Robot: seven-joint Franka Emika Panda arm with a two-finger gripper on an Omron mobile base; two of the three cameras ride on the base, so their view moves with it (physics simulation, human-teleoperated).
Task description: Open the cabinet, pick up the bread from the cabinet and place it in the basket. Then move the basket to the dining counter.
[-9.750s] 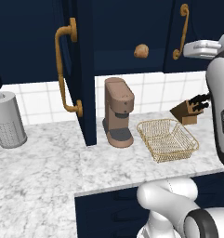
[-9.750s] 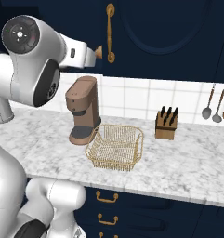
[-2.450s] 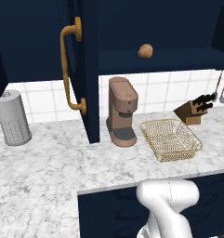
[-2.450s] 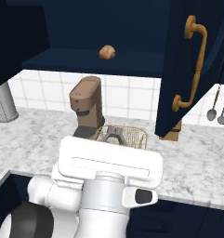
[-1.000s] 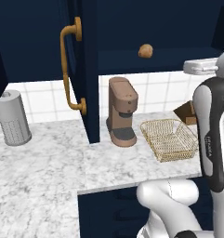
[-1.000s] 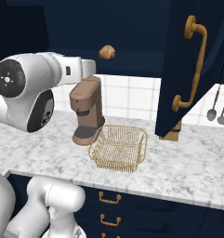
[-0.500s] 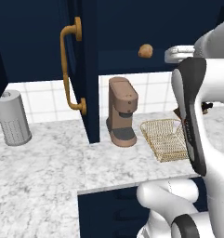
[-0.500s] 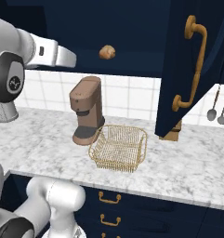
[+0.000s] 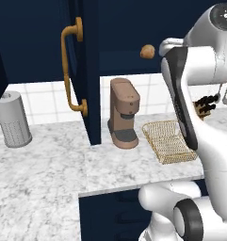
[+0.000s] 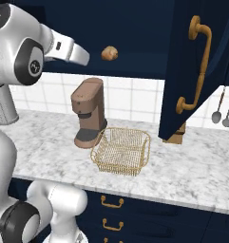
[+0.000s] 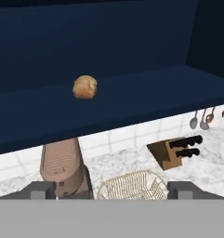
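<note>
The arm is raised to cabinet height, forearm rising steeply, hand facing the open shelf. The gripper jaws stand apart and empty. The bread rests on the cabinet floor, well apart from the gripper. The basket sits on the worktop right of the coffee machine.

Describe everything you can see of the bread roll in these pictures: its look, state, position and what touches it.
The bread is a small, round, golden-brown roll with a slightly bumpy crust, whole and uncut. It sits on the dark navy shelf inside the open cabinet, above the brown coffee machine and the wire basket on the counter. Only the shelf under it touches it. The gripper faces it with jaws apart, well short of contact.
</note>
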